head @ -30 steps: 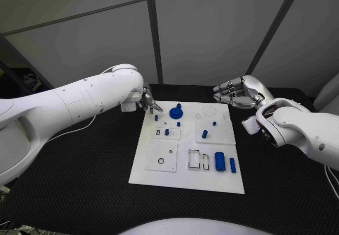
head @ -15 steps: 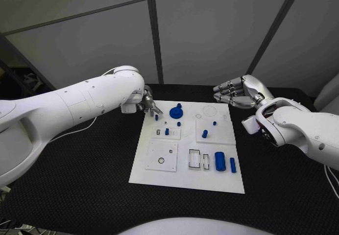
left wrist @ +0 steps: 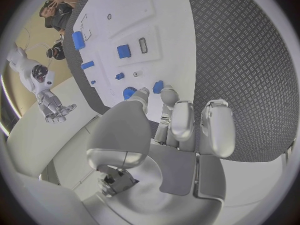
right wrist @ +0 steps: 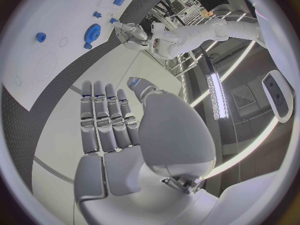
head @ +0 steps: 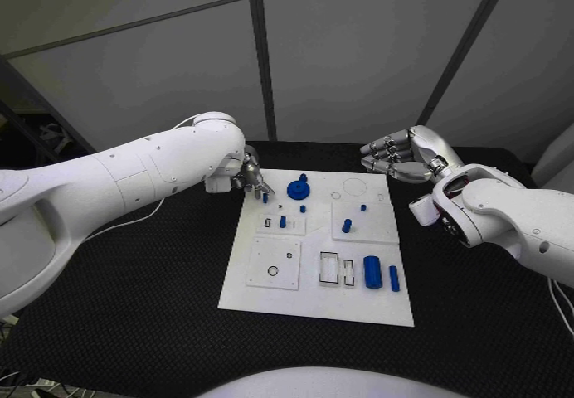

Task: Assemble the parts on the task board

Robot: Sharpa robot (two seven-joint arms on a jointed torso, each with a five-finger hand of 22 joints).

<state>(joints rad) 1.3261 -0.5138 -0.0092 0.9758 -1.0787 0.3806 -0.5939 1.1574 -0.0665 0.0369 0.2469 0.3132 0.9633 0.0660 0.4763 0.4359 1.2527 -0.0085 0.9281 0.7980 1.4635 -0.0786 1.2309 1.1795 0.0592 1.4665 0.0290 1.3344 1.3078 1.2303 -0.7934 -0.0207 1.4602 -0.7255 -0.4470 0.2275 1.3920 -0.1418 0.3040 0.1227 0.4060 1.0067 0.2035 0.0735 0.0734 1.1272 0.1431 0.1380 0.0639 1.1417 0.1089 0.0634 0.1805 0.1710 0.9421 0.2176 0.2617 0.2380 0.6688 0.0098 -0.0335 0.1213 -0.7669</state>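
Observation:
The white task board (head: 313, 298) lies mid-table, with a blue gear (head: 297, 193) near its far edge and several small blue pegs (head: 346, 225) standing in front of it. A thick blue cylinder (head: 372, 272) and a thin rod (head: 394, 279) lie at its near right. My left hand (head: 249, 176) hovers over the board's far left corner, its fingertips (left wrist: 167, 91) around a small blue part (left wrist: 158, 86), also visible from the head camera as a small blue part (head: 265, 197). My right hand (head: 405, 156) hangs beyond the far right corner, fingers straight and holding nothing.
Black textured table (head: 143, 282) surrounds the board on all sides. Empty rectangular slots (head: 329, 269) and a square plate with a small ring (head: 274, 264) sit on the board's near half. Grey wall panels stand behind the table.
My left hand's fingers have shifted slightly over the board's far left corner by the small blue part. The right hand has stayed still.

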